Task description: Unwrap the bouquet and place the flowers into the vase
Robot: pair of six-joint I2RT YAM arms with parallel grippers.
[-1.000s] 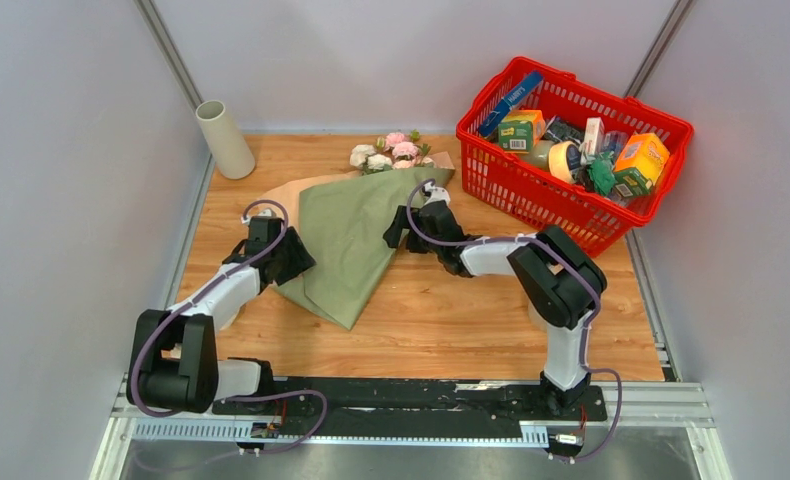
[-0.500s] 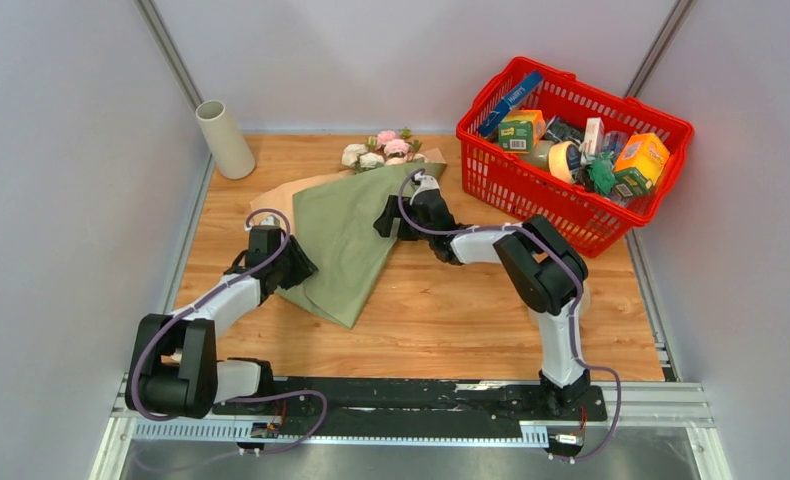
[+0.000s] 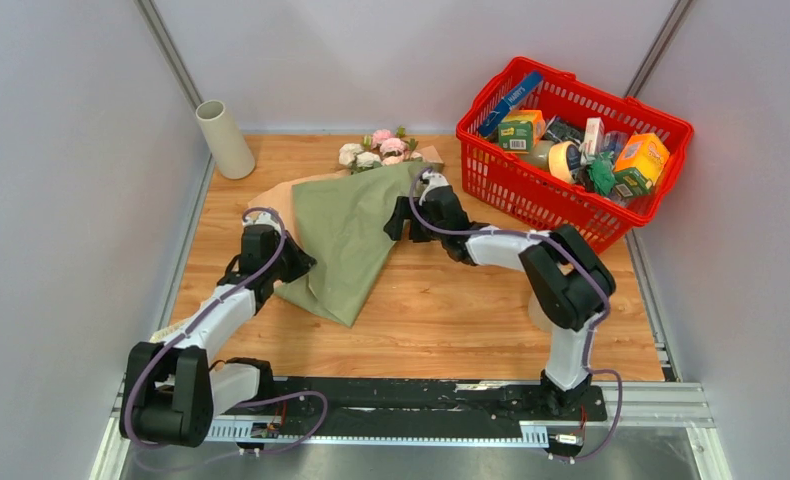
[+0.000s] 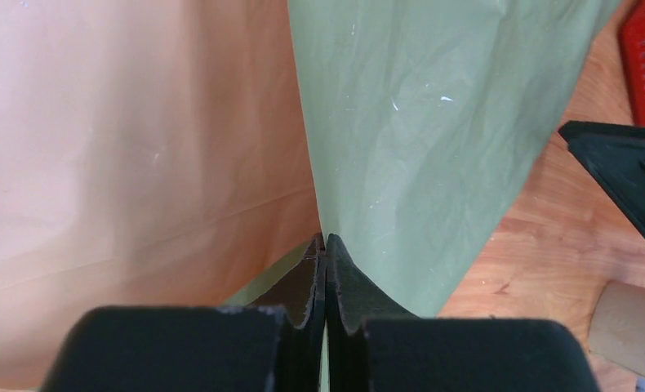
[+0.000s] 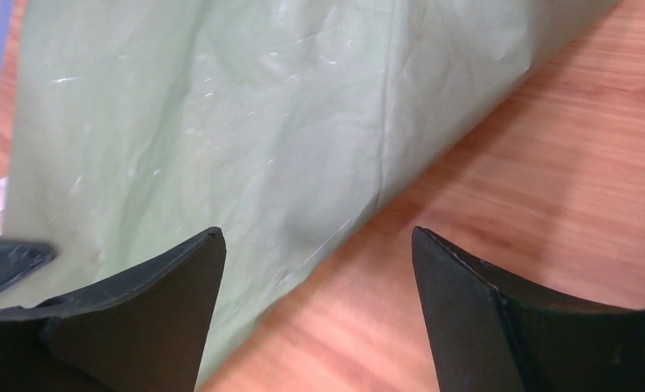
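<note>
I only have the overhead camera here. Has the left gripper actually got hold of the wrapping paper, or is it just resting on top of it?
Observer: The left wrist view shows the left gripper shut, with a fold of the wrapping paper pinched at its tips.
Operator: Whereabouts on the paper?
Observer: Right at the edge where the green face meets the peach face.
Operator: And the right gripper?
Observer: Its wrist view shows the right gripper wide open and holding nothing, with one finger over the green paper's edge and the other over bare table.
</note>
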